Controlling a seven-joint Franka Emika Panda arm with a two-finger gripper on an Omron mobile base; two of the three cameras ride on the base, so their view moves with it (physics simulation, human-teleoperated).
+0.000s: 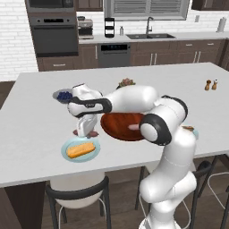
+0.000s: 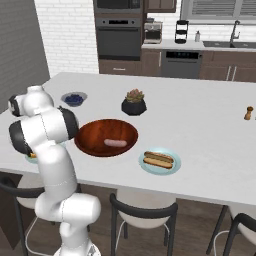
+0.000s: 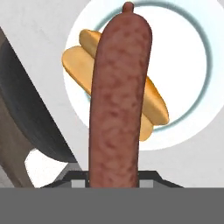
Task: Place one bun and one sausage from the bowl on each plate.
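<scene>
Pinkish-brown and mottled, the sausage (image 3: 119, 96) stands clamped in the end effector (image 1: 84, 129), whose jaws are closed around its middle so that one end juts out along the hand view toward the plate (image 3: 197, 78) below. That pale blue-green plate already carries a yellow-orange bun (image 3: 155, 103), lying slantwise across it, and in the left base view the end effector hangs just above and behind this plate's (image 1: 67, 145) far rim. The step in hand, as I judge it, is laying the sausage beside or on that bun (image 1: 81, 150): the sausage should be brought down low over the plate and turned to run along the bun before the jaws part (dropped from height a round thing would likely roll off the rim). The wooden bowl (image 2: 90, 145) sits just beside, with the second sausage (image 2: 115, 143) resting in it, and its edge is close enough that a swing of the wrist could knock it. The other plate (image 2: 172, 167) on the far side of the bowl looks finished, holding a bun with a sausage (image 2: 159, 159) in it. Well apart on the surface (image 1: 179, 76) stand a small bowl of blueberries (image 2: 74, 99), a black succulent pot (image 2: 134, 105) and two shakers (image 1: 211, 84), none of them near the path.
</scene>
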